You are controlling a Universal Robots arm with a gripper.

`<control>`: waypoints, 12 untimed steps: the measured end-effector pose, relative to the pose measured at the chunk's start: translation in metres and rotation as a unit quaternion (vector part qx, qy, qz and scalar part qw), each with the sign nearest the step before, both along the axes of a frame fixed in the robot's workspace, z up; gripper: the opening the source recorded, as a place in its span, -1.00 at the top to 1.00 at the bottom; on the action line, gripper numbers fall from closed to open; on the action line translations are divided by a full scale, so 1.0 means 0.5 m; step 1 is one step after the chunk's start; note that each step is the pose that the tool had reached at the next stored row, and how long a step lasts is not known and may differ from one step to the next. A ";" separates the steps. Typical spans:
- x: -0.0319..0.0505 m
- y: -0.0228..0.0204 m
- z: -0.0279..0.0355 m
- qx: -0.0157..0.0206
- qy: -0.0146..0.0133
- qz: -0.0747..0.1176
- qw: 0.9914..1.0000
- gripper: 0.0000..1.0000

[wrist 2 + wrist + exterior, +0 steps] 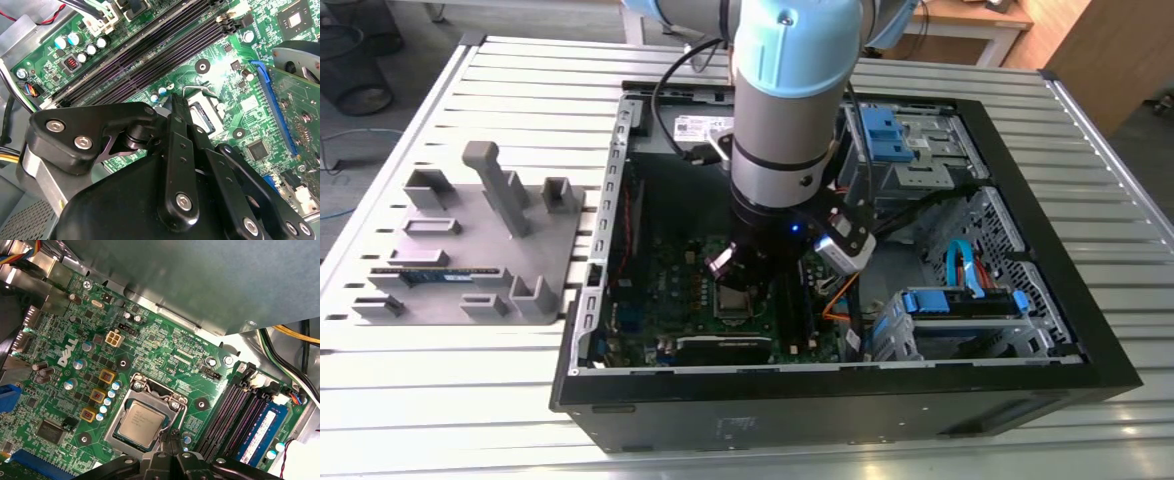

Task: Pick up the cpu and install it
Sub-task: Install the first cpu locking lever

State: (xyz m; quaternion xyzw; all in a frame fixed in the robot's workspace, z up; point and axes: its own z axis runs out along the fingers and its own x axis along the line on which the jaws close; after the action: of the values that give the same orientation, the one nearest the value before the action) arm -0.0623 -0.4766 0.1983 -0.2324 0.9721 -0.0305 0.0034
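Bright even overhead light, glare on table slats, soft exterior focus

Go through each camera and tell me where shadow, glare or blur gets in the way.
Exterior view: the arm shadows the motherboard under it, and the table glares along its near edge. First wrist view: the cpu is evenly lit and crisp. Second wrist view: the gripper body looms dark, and the memory slots behind stay sharp.

Silver-grey cpu, green motherboard, black hand, blue memory stick
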 end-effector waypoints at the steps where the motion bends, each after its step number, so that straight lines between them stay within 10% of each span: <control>1: 0.000 -0.0005 0.000 0.000 0.000 0.000 1.000 0.79; 12: 0.000 -0.0172 -0.001 0.000 0.000 0.000 1.000 0.79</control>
State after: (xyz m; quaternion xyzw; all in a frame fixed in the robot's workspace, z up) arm -0.0622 -0.4852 0.1976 -0.2325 0.9721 -0.0306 0.0034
